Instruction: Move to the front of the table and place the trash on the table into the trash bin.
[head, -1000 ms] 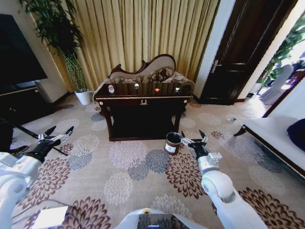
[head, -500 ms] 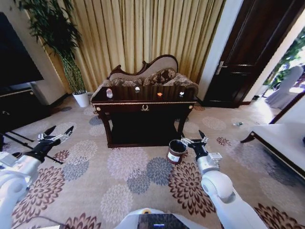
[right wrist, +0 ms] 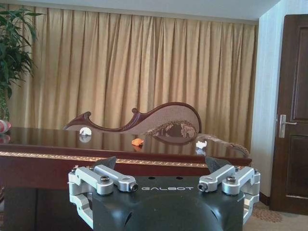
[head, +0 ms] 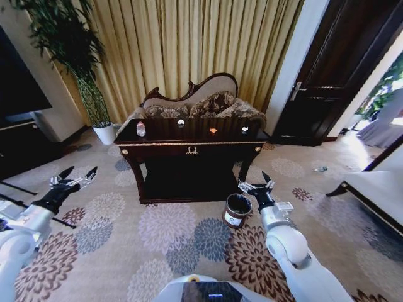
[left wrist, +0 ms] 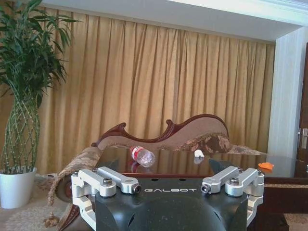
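The dark glossy table (head: 189,150) with gold trim stands straight ahead across the carpet. On its top lie a clear bottle with a red cap (head: 141,129), a white scrap (head: 181,123), an orange scrap (head: 213,131) and another white scrap (head: 245,130). The small dark trash bin (head: 237,210) sits on the floor by the table's right front leg. My right gripper (head: 256,185) hovers open just right of the bin, holding nothing. Off to the left, my left gripper (head: 72,179) is open and held a little above table height. In the left wrist view the bottle (left wrist: 143,156) lies on its side on the table (left wrist: 192,166).
A carved-back sofa (head: 201,100) stands close behind the table against gold curtains. A tall plant in a white pot (head: 104,133) is at the back left, beside a dark cabinet (head: 25,148). A dark door (head: 334,75) and a white bench (head: 378,189) are on the right.
The whole head view has shifted: the table looks nearer and more centred, and the bin sits lower in the picture. Both arms keep their pose, grippers open.
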`<state>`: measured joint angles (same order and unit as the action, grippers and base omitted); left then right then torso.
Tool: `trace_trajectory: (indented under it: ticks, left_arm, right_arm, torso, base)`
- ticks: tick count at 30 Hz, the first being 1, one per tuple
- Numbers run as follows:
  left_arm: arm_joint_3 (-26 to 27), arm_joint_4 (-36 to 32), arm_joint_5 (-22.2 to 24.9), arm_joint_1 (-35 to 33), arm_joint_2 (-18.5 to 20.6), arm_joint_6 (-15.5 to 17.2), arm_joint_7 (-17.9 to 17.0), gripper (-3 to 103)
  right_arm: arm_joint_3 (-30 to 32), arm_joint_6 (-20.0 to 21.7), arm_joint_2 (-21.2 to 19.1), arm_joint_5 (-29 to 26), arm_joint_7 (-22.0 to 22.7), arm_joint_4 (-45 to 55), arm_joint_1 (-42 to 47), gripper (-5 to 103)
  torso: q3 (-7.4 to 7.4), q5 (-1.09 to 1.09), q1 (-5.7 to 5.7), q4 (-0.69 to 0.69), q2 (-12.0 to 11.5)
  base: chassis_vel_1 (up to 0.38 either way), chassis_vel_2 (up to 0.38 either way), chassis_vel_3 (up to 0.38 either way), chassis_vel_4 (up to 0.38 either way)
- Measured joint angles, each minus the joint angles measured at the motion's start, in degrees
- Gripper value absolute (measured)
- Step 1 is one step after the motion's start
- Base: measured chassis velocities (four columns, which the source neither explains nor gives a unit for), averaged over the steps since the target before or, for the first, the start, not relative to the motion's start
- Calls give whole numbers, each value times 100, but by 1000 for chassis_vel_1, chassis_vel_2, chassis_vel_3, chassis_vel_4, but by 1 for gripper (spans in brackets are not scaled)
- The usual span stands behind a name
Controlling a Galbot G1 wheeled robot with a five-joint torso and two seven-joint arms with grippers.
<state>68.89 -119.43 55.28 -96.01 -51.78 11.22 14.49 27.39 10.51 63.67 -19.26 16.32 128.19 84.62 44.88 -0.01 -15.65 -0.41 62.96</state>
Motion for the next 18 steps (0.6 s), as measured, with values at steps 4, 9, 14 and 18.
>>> trace_trajectory:
  ticks: [4, 9, 14, 18]
  left_arm:
    - [59, -44, 44, -39, 7, -1, 5, 100]
    - [179, -112, 153, -76, 46, 21, 2, 100]
    - [294, -226, 168, -135, 47, 144, -14, 100]
    - [337, -284, 171, -159, 36, 168, -23, 100]
  right_arm:
    - [5, 9, -15, -11, 5, 73, 13, 100]
    - [24, 52, -62, -91, 29, 206, 17, 100]
    - [30, 153, -107, -233, 92, 385, 35, 100]
    - [38, 267, -150, -347, 147, 544, 41, 100]
  torso:
    - [0, 1, 0, 1, 0]
    - [0, 0, 0, 0, 0]
    - [0, 1, 0, 1, 0]
    - [0, 0, 0, 1, 0]
  base:
    - [-190, 183, 180, -187]
    - [-183, 185, 174, -189]
    - [-182, 181, 174, -184]
    - [-187, 193, 186, -175]
